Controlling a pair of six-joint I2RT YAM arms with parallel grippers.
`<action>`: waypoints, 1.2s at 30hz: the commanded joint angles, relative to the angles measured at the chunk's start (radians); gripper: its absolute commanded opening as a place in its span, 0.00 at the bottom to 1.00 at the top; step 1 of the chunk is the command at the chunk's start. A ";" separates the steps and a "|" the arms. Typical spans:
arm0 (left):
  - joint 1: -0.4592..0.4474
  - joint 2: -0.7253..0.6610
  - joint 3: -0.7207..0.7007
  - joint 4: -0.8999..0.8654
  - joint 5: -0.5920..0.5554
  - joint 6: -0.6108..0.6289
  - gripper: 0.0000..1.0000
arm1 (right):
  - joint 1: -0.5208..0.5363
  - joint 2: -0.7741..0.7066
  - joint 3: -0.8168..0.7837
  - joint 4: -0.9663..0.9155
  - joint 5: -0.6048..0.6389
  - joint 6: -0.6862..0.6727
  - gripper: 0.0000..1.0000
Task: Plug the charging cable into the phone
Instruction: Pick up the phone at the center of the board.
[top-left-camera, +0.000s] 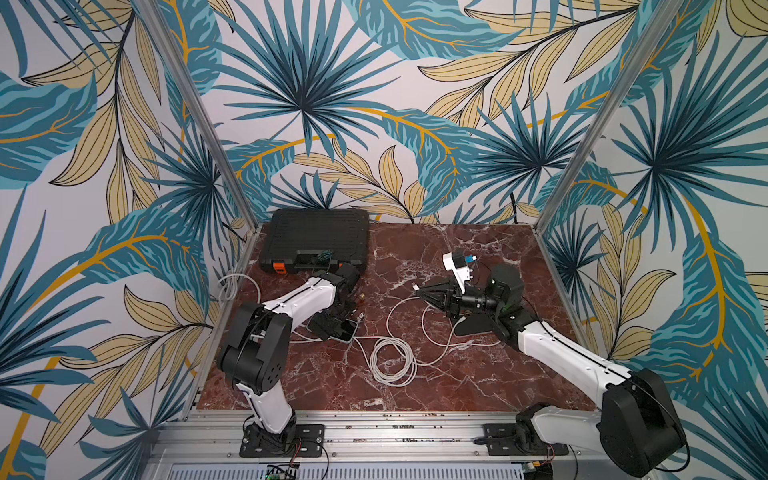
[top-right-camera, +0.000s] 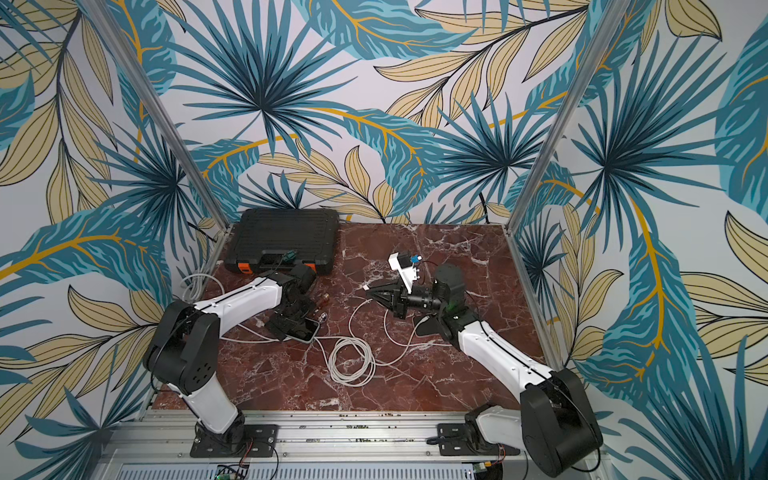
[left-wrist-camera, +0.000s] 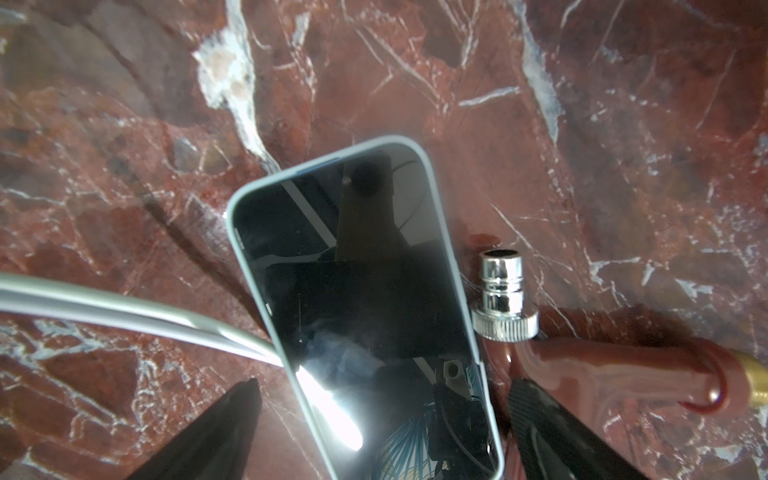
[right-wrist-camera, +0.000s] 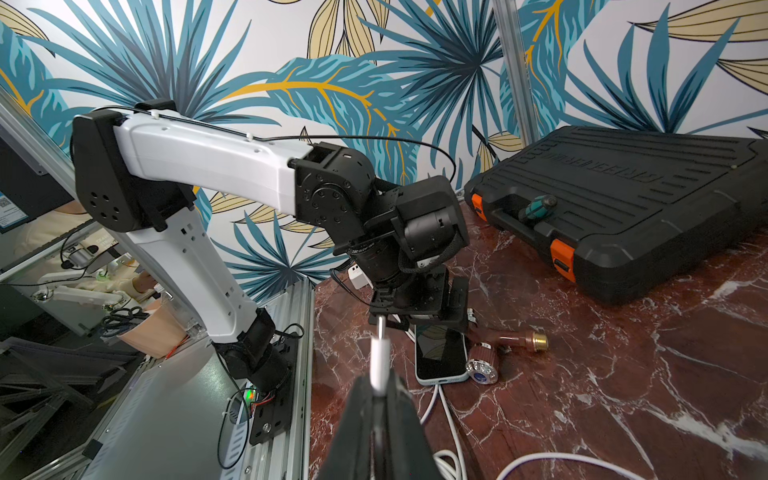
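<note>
Red marble table (top-left-camera: 478, 374), loud palm-leaf wallpaper all round, black toolbox (top-left-camera: 316, 239) at the back. The phone (left-wrist-camera: 365, 299) lies flat, screen up, on the left half of the table, with a shiny metal fitting (left-wrist-camera: 500, 295) just beside one long edge.

Left fingers (left-wrist-camera: 216, 436) are spread wide, one on each side of the phone's long edges. They sit low over it but aren't squeezing it, as far as I can see.

Right fingers (right-wrist-camera: 361, 436) are pinched shut on the white plug (right-wrist-camera: 379, 357). It's held up off the table and aimed at the phone's short end, well apart from it. Rest of the cable (top-left-camera: 392, 361) trails down into a loose coil between the arms. One strand runs up to the phone's side and looks to go under it.

Handling-wise, the phone's rigid, glassy and slick, and probably light enough to skate if the plug pushes on it. I'd clamp it by the long edges before pushing. The cable's floppy and only the plug body is stiff, so hold it there, close to the tip. The port is small, so there's little room for misalignment.
</note>
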 joint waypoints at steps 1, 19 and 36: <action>-0.004 0.006 0.008 -0.031 -0.031 -0.023 1.00 | 0.005 0.002 -0.019 0.007 0.002 -0.013 0.01; 0.001 0.094 0.023 0.008 -0.021 -0.045 1.00 | 0.007 -0.004 -0.019 0.002 0.003 -0.017 0.00; 0.001 0.139 0.053 0.005 -0.038 -0.045 0.86 | 0.006 -0.010 -0.023 -0.004 0.006 -0.020 0.01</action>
